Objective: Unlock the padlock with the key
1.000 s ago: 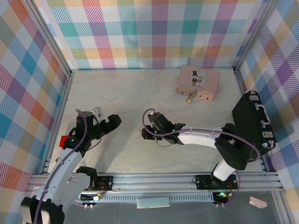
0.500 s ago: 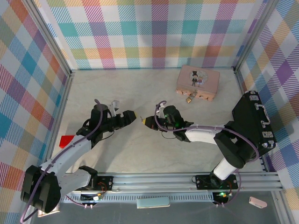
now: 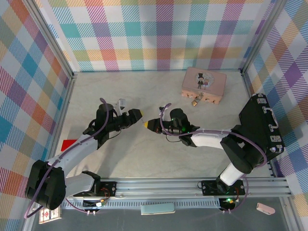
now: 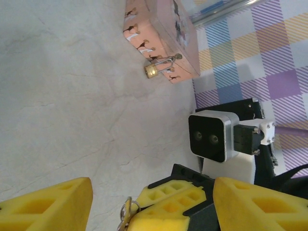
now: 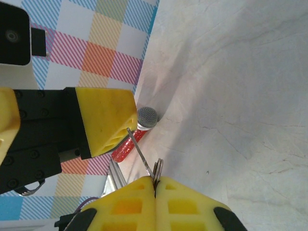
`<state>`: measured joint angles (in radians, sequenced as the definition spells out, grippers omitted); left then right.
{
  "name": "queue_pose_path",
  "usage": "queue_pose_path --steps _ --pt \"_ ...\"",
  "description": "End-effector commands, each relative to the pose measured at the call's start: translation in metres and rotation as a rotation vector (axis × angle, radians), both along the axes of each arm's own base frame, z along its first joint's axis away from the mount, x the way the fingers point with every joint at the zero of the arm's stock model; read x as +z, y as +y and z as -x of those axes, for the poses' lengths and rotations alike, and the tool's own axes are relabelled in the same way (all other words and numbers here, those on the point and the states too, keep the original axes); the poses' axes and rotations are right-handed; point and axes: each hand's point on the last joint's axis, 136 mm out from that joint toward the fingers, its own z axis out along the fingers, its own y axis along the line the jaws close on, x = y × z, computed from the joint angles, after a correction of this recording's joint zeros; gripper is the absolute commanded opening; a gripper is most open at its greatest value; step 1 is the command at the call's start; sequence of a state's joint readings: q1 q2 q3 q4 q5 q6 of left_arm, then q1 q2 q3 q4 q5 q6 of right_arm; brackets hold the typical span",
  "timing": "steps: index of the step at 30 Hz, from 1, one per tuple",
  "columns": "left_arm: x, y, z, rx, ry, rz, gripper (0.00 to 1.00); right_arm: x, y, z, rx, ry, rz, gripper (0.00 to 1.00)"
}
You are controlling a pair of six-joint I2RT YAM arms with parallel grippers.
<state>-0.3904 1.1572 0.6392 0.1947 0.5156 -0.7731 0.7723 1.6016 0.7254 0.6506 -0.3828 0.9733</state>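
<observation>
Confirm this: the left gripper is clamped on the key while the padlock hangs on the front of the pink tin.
Wrong arm. In the right wrist view the right gripper is clamped on the key; the left gripper stands open beside it. The padlock does hang on the front of the pink tin.

Items counted on the desk [image 3: 144,91]: one pink tin [image 3: 204,83], one brass padlock [image 3: 195,102], one key [image 5: 140,151], one black case [image 3: 262,122] and one red stick [image 5: 123,149] with a mesh head. Two arms were present, the left arm [image 3: 77,153] and the right arm [image 3: 207,139], bearing four yellow-padded fingers [image 5: 130,211] in all. The front rail carried one pale blue slab [image 3: 158,209], and one small pink piece [image 3: 265,208] lay to its right.
</observation>
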Motion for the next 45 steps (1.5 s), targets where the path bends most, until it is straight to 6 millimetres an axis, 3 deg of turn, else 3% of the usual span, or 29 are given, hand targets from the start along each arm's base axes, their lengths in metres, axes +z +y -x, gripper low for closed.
queue_pose_path --steps 1,19,25,38,45 --pt "0.024 -0.012 0.001 -0.047 -0.06 0.043 0.64 0.026 0.005 0.006 0.044 -0.036 -0.066 0.0" --pt "0.03 -0.027 0.012 -0.133 -0.099 0.042 0.5 0.046 0.003 0.014 0.087 -0.048 -0.036 0.0" --pt "0.033 -0.027 0.014 -0.138 -0.11 0.039 0.41 0.042 -0.002 0.012 0.073 -0.051 -0.002 0.0" --pt "0.033 -0.033 0.021 -0.175 -0.107 0.034 0.38 0.048 -0.009 0.009 0.066 -0.038 -0.03 0.0" --pt "0.034 -0.036 0.027 -0.206 -0.109 0.026 0.32 0.047 -0.016 0.006 0.039 -0.034 -0.029 0.0"
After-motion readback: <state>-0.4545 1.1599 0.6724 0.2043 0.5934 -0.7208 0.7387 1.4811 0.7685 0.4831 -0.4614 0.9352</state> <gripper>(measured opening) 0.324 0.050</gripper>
